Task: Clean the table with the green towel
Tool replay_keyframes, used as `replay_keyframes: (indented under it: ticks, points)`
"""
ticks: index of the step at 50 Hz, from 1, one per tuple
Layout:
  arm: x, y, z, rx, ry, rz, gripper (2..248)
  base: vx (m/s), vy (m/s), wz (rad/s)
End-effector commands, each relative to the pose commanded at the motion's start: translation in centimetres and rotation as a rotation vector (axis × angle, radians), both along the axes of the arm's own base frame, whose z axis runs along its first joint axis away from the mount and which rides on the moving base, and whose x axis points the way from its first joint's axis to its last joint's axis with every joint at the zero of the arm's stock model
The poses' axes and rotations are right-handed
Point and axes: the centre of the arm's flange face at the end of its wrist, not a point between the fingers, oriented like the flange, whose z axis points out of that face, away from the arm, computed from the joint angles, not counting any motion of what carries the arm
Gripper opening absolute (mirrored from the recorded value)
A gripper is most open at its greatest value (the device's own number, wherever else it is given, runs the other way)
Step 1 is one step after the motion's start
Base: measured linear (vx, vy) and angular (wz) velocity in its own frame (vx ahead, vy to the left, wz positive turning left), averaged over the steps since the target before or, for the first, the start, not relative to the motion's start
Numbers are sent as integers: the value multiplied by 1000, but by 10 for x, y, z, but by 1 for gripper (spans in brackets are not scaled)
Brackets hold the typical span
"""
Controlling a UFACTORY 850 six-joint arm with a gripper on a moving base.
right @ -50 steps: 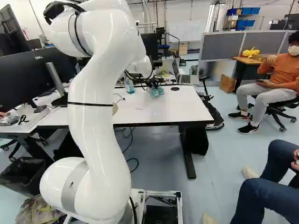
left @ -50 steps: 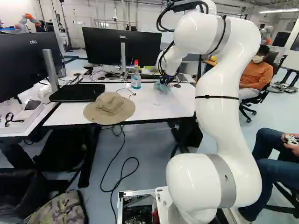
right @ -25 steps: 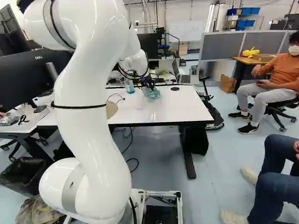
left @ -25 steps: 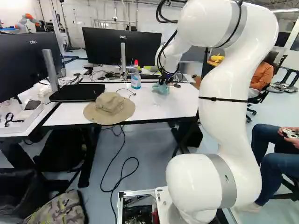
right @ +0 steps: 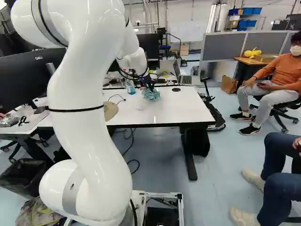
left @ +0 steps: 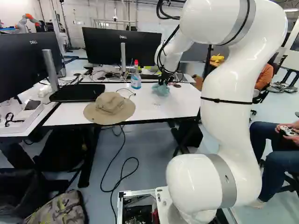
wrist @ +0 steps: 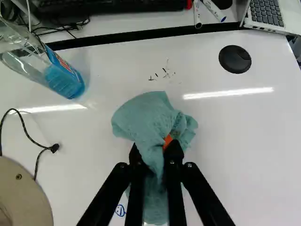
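Note:
My gripper (left: 162, 82) is over the white table (left: 140, 109) in the left base view, at its right part. In the wrist view the gripper (wrist: 153, 157) is shut on the bunched blue-green towel (wrist: 146, 115), which bulges out ahead of the fingers and hangs beneath them. The towel rests on or just over the tabletop; which one I cannot tell. Small dark marks (wrist: 162, 74) lie on the white surface ahead of the towel, and a blue scribble (wrist: 120, 210) shows beside the fingers.
A spray bottle (left: 136, 78) with blue liquid stands left of the towel in the left base view. The tan hat (left: 110, 108) lies at the table's front edge, near a thin cable. Behind are monitors (left: 122, 46) and a laptop (right: 186, 79). Another robot (left: 27, 20) stands far back.
The arm has swung its elbow outward and up, with the gripper and held towel shifting slightly nearer over the table. The base has not moved.

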Motion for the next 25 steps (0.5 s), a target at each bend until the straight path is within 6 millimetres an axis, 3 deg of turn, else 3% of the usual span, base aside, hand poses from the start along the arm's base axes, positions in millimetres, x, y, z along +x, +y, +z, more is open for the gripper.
replay_keyframes:
  ticks: [25]
  points:
    - [47, -18, 1, -9, -108, -21, 49, 0, 0, 0]
